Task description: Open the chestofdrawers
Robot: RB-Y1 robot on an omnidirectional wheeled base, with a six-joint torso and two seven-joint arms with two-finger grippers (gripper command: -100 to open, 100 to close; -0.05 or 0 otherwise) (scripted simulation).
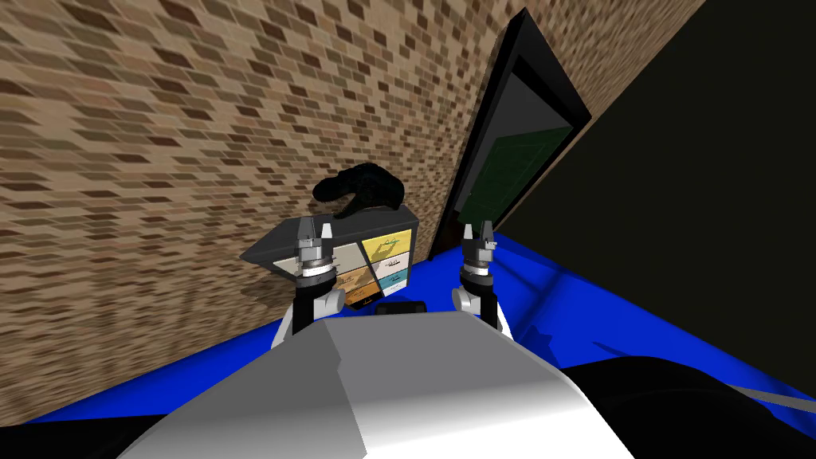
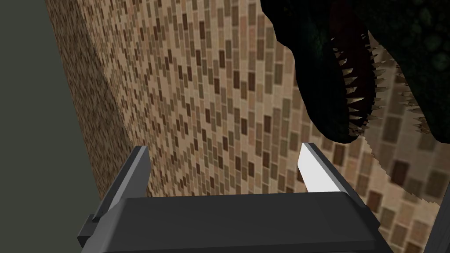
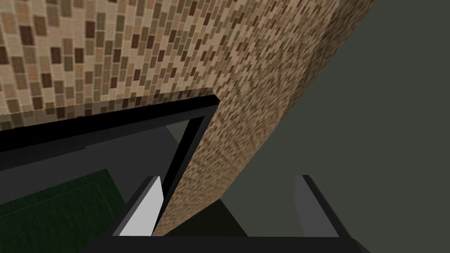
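Chest (image 1: pixel 388 245) ahead, drawers look shut; nothing started. Left gripper (image 1: pixel 315 228), right gripper (image 1: pixel 478 229): fingers spread, empty. Reach and pull remain.

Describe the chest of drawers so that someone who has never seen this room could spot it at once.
Find the brick-patterned wall and follow it to where it meets the blue floor, left of the black door frame. The chest of drawers stands there, with a dark grey top. It alone has drawer fronts in different colours, yellow, cream, tan and teal, and a black dinosaur figure on top.
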